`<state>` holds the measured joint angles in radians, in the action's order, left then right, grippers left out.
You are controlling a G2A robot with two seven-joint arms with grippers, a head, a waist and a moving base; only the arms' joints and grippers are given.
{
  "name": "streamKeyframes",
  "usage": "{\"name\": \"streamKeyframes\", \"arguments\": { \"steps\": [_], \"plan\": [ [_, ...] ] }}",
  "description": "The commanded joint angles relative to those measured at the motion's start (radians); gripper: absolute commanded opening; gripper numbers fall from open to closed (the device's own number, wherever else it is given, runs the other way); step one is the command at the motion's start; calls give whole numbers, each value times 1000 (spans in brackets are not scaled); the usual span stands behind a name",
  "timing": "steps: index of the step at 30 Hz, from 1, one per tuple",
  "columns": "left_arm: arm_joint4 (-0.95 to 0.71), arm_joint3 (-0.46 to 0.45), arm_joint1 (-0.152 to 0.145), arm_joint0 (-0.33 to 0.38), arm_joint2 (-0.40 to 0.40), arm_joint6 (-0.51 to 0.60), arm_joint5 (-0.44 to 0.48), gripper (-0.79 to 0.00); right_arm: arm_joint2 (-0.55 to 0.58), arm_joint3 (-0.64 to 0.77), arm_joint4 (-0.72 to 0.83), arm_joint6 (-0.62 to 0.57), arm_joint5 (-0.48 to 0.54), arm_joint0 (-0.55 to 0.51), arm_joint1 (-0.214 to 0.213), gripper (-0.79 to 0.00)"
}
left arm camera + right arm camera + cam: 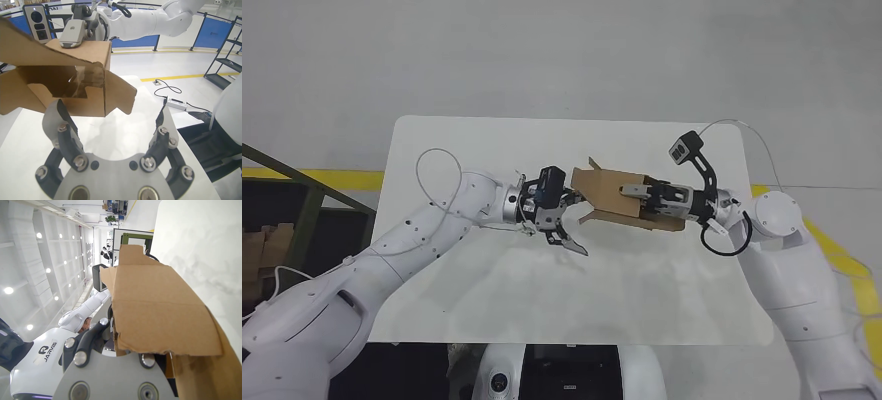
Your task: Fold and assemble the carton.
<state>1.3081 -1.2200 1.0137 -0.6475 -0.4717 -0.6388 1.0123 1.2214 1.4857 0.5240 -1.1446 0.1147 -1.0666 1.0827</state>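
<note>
since it is thin corrugated cardboard, the carton (614, 190) (85, 104) (151, 306) should be light, fairly stiff across each flat wall but floppy at every crease, and easy to dent or tear under a hard pinch. its matt surface ought to give good grip rather than slide.

it hangs in the air over the middle of the tabletop (642, 290) (28, 142), a little toward the far side. it lies on its side with the open end turned left and its flaps splayed outward. the left wrist view looks into that open end, where a notched panel shows inside.

the right gripper (634, 189) (70, 40) is clamped on the carton's right part. one finger lies flat on the top wall. the other is hidden by cardboard, so i judge the clamp from the box being held aloft.

the left gripper (577, 222) (111, 106) sits just left of the open end with its fingers wide apart and nothing between them. whether a fingertip touches the lower edge i cannot tell.

as i judge it, the safest hold is on a flat wall close to a corner fold, where the board is stiffest. a flap will likely fold best if pushed with a flat finger near its crease, not pinched at its ragged tip.
</note>
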Motion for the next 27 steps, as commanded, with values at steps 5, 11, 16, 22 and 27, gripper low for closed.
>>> {"name": "streamKeyframes", "arguments": {
  "steps": [5,11,16,22,27],
  "plan": [
    [-10,-2,4,-3,-5,4,0,0,-1,4,0,-1,-5,-1,-1,-785],
    [-34,4,5,-5,-7,7,0,0,-7,3,4,6,-8,0,0,-785],
    [-78,10,4,-7,-9,1,0,0,-11,-5,11,9,-7,0,0,-785],
    [-93,6,-3,-6,-6,-6,0,-105,-13,-9,15,9,-5,0,0,-785],
    [-100,4,-6,-4,0,-9,0,-231,-13,-11,15,9,-4,1,0,-785]
  ]
}}
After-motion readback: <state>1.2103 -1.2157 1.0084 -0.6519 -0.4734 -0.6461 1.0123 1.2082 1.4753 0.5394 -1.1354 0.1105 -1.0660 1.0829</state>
